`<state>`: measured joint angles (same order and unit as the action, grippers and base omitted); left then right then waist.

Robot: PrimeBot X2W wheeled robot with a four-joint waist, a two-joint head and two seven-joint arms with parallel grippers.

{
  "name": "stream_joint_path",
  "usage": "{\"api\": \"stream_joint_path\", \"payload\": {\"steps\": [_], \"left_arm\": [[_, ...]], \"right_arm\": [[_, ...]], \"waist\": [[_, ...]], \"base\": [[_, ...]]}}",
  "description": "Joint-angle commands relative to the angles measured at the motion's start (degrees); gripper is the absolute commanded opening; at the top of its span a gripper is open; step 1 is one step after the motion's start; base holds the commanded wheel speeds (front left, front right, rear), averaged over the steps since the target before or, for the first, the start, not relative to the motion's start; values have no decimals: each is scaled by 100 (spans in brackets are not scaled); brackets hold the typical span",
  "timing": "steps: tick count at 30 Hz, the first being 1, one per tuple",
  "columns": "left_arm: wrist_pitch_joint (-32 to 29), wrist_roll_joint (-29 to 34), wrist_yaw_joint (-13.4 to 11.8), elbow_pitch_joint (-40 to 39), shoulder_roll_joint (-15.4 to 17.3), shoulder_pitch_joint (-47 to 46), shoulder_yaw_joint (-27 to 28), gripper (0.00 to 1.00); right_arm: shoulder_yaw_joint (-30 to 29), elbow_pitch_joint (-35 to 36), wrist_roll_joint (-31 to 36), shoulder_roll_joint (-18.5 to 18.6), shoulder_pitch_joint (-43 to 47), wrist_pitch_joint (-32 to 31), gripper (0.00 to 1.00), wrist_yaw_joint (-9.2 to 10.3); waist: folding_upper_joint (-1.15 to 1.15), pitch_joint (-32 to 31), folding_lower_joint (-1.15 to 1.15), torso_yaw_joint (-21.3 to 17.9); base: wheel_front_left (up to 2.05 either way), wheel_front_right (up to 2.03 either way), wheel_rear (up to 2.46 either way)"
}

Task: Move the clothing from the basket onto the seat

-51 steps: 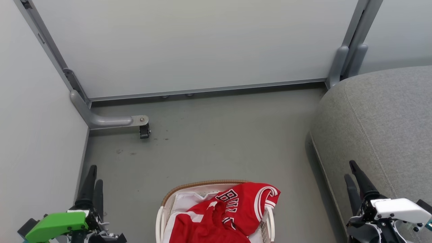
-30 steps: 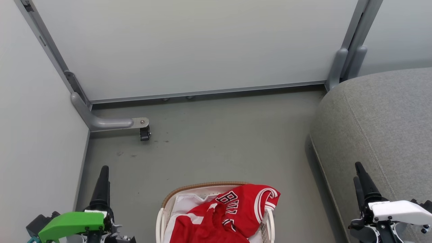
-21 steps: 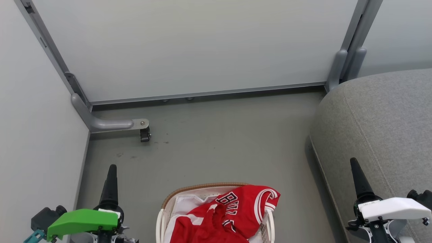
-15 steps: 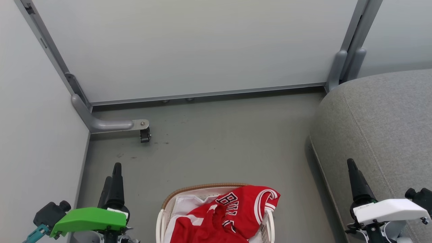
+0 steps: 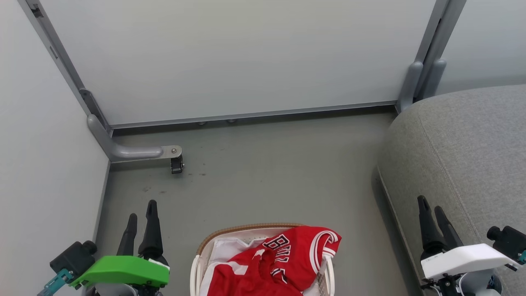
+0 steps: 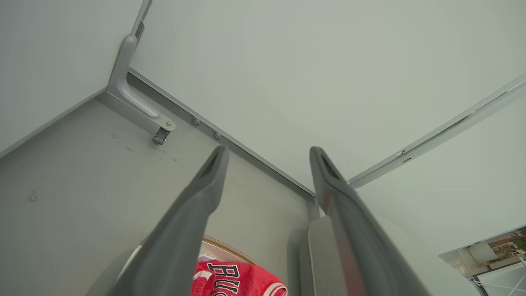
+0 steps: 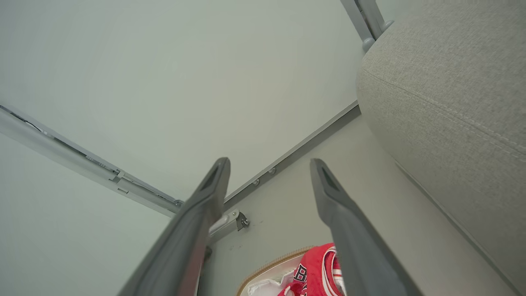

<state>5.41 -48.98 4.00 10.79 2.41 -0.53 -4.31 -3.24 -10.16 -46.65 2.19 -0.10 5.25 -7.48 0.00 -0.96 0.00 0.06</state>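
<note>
Red clothing [image 5: 273, 263] with white trim and black lettering lies bunched in the white basket [image 5: 196, 263] with a brown woven rim, at the bottom centre of the head view; one edge hangs over the basket's right side. The grey seat [image 5: 472, 144] fills the right. My left gripper [image 5: 141, 209] stands open above the floor left of the basket, holding nothing. My right gripper [image 5: 430, 203] is open over the seat's front edge, also holding nothing. The left wrist view has the clothing [image 6: 236, 281] below the fingers [image 6: 205, 185]. The right wrist view shows the clothing [image 7: 314, 273] and the seat [image 7: 452, 98].
A pale partition wall closes off the back and left, with a grey metal foot and caster [image 5: 176, 163] on the grey floor at the left. Another partition post [image 5: 415, 82] stands by the seat's back corner. Open floor lies between basket and wall.
Both grippers have turned about their own axes, so each now shows two separate fingers. The left gripper has shifted right, toward the basket. The clothing and basket have not moved.
</note>
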Motion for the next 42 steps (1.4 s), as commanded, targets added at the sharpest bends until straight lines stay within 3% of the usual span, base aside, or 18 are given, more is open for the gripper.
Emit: {"api": "stream_joint_path", "payload": {"steps": [1, 17, 42], "left_arm": [[61, 214, -29, -99, 38, 28, -25, 100], [320, 1338, -78, -68, 46, 156, -151, 100], [649, 2268, -165, 331, 55, 239, -228, 100]], "right_arm": [[15, 89, 187, 42, 17, 78, 100, -1], [170, 112, 1344, 55, 88, 336, 100, -1], [260, 178, 2768, 69, 197, 675, 100, -2]], "waist": [[0, 1, 0, 0], [0, -22, 0, 8], [0, -64, 0, 18]], "base": [[0, 0, 0], [0, 0, 0], [0, 0, 0]]}}
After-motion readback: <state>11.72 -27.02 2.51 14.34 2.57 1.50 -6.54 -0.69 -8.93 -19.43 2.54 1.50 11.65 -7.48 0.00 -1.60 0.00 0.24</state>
